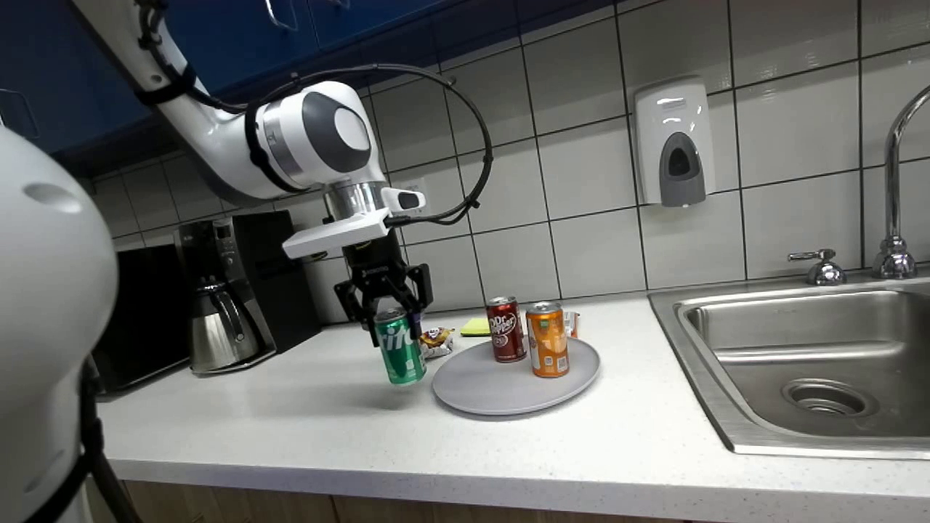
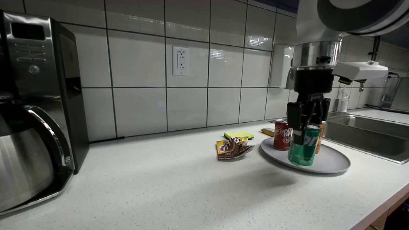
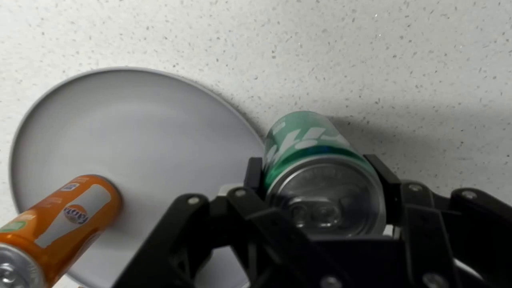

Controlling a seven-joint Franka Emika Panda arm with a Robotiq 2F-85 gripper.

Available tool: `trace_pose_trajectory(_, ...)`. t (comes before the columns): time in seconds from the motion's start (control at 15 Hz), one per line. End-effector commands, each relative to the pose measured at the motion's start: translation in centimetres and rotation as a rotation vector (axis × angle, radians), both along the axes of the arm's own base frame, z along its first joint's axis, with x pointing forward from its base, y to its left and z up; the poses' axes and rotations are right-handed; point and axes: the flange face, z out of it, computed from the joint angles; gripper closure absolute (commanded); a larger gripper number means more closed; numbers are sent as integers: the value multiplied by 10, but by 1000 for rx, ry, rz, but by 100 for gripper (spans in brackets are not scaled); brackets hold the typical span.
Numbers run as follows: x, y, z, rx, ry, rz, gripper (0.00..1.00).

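Green Sprite can (image 1: 401, 354): saw it clamped in the hand (image 3: 319, 175), held aloft just beside the gray plate (image 1: 483, 392); saw the orange Fanta can (image 1: 548, 341) and Dr Pepper can (image 1: 506, 331) standing on that plate.

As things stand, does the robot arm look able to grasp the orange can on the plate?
Probably not: its jaws are closed on the green can, which leaves them occupied, although the orange can stands uncovered on the gray plate.

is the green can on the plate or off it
Off it: the gripper holds the green can above the counter, and in an exterior view a gap shows between it and the plate.
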Motion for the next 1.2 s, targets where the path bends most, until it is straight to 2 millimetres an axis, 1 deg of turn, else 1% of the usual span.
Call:
trace_pose_trajectory(0.0, 16, -28, 17, -2, 1, 9, 62)
trace_pose_trajectory(0.2, 25, -47, 20, 3, 0, 7, 62)
trace_pose_trajectory(0.33, 31, -58, 18, 5, 6, 5, 62)
trace_pose_trajectory(0.67, 46, -81, 7, 7, 39, -2, 62)
trace_pose_trajectory(0.87, 54, -89, 0, 5, 58, -8, 62)
trace_pose_trajectory(1.13, 65, -91, -8, 1, 84, -8, 62)
